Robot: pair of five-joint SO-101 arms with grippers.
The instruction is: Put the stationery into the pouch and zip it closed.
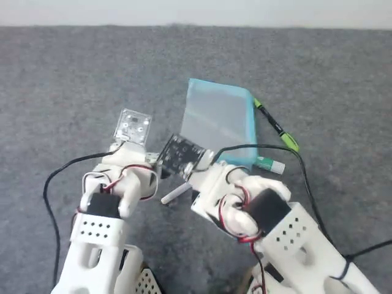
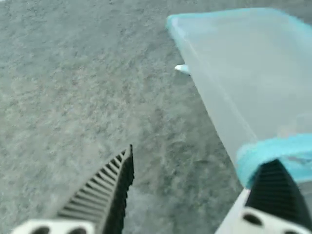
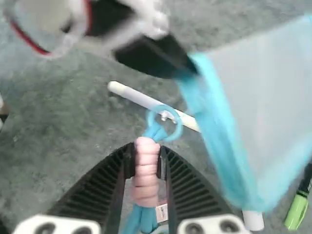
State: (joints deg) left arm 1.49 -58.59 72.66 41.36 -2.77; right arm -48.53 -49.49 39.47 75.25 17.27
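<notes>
Inside the right tool (image 3: 145, 150), the pink pull (image 3: 146, 173) of the pouch (image 3: 258, 92) sits pinched.

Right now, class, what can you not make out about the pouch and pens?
Pouch contents: high view, frosted wall blurs them.
Pouch open or zipped: high view, the arms cover that edge.
White pen end: right wrist view, pouch covers it.
Green pen: right wrist view, frame edge cuts it.

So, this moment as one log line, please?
right gripper: shut on zip pull | left gripper: open beside pouch | green marker, white pen: outside pouch
</notes>
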